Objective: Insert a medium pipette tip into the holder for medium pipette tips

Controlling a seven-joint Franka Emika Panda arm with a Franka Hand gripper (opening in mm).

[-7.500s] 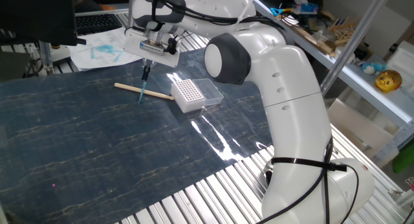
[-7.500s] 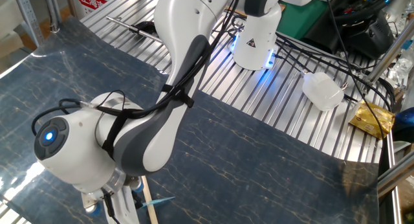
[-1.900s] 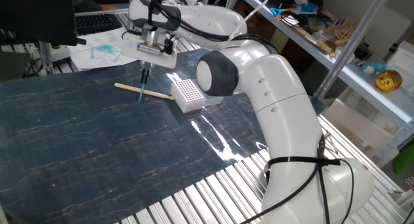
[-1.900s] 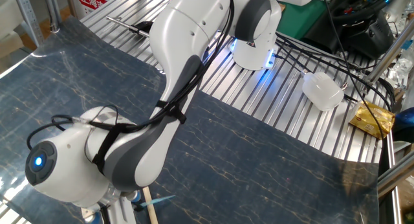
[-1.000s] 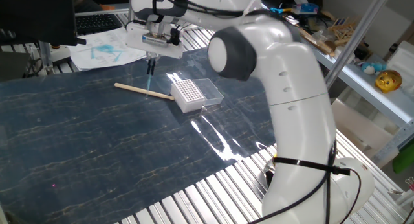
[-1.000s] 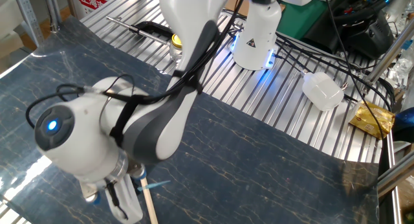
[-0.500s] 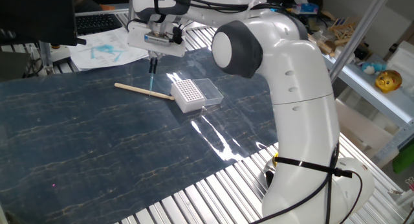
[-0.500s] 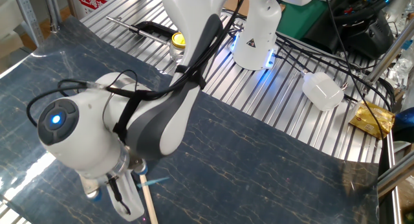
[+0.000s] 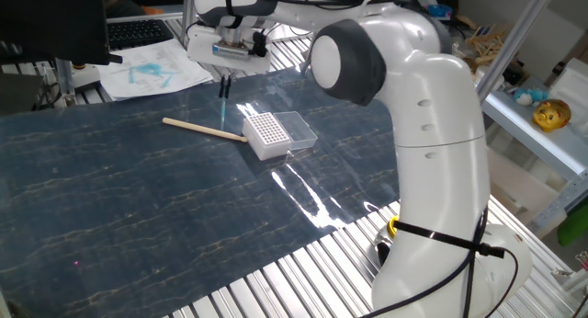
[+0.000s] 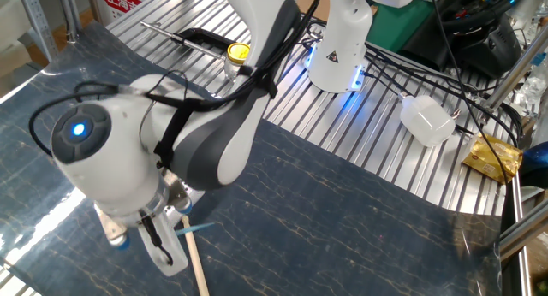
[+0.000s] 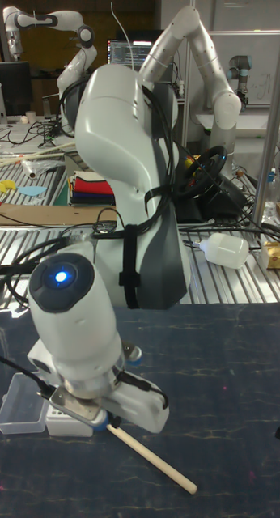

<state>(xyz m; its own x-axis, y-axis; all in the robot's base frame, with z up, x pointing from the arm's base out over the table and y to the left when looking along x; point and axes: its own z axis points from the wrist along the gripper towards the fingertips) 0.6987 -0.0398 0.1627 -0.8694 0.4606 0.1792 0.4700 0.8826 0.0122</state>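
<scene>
My gripper (image 9: 224,78) hangs over the dark mat, shut on the medium pipette tip (image 9: 223,104), a slender teal cone pointing down and clear of the mat. In the other fixed view the tip (image 10: 198,228) sticks out sideways from the gripper (image 10: 171,234). The holder for medium pipette tips (image 9: 265,134) is a white box with a grid of holes. Its clear lid (image 9: 297,127) lies open on its right side. It stands a short way right of and nearer than the tip. The tall fixed view shows the holder (image 11: 65,422) partly behind the wrist; the tip is hidden there.
A long tan wooden stick (image 9: 204,130) lies on the mat just left of the holder, under the gripper. Papers (image 9: 147,74) and a keyboard (image 9: 138,28) sit at the back left. A white bottle (image 10: 426,118) and a yellow-lidded jar (image 10: 232,55) stand on the slatted table.
The gripper has lifted the tip off the mat beside the stick and carried it right, closer to the holder. The holder and the stick have not moved.
</scene>
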